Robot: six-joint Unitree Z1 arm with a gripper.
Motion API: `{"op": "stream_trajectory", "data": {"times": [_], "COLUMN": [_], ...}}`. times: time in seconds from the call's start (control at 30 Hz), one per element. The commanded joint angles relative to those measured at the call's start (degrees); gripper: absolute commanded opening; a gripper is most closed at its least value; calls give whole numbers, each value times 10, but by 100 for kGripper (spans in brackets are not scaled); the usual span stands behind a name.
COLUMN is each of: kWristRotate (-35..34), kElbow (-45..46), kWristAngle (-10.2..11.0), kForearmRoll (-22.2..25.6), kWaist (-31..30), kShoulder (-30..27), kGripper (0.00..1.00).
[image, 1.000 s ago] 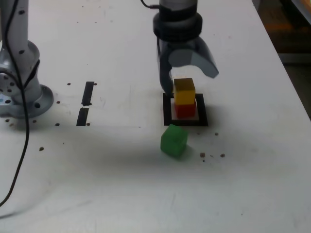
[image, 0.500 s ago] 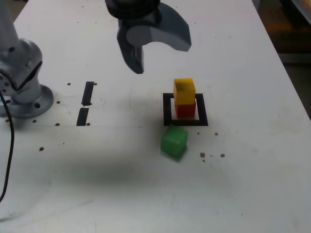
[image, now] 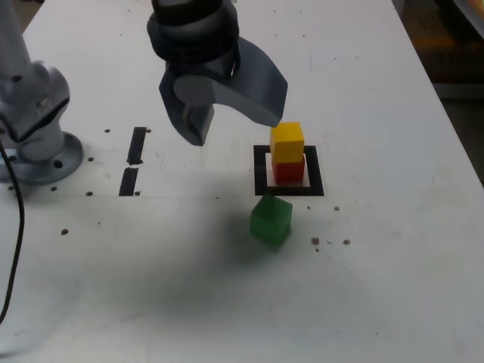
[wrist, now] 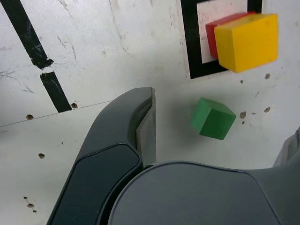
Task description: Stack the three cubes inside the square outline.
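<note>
Green cube [image: 271, 220]: on bench [image: 393, 280], just outside square outline [image: 316, 181]
Gripper [image: 238, 130]: jaws apart, empty
Pickup: align pads with opposite faces — descend clear of yellow cube [image: 287, 142]

The gripper [image: 236, 134] hangs wide open, its fingers [image: 261, 87] spread apart and empty. The arm [image: 193, 30] holds it tilted.
</note>
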Motion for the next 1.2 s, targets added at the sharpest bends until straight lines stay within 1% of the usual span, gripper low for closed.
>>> {"op": "stream_trajectory", "data": {"times": [0.0,0.33,0.57,0.9,1.17], "kWristRotate": [4,31,42,43,44], "kElbow": [-9,-69,-90,-76,-58], "kWristAngle": [-2,-1,-10,-35,-49], "kForearmRoll": [1,-5,-8,-24,-41], "kWaist": [-11,-31,-31,-31,-32], "kShoulder": [20,115,162,189,201], "kGripper": [100,100,100,97,93]}}
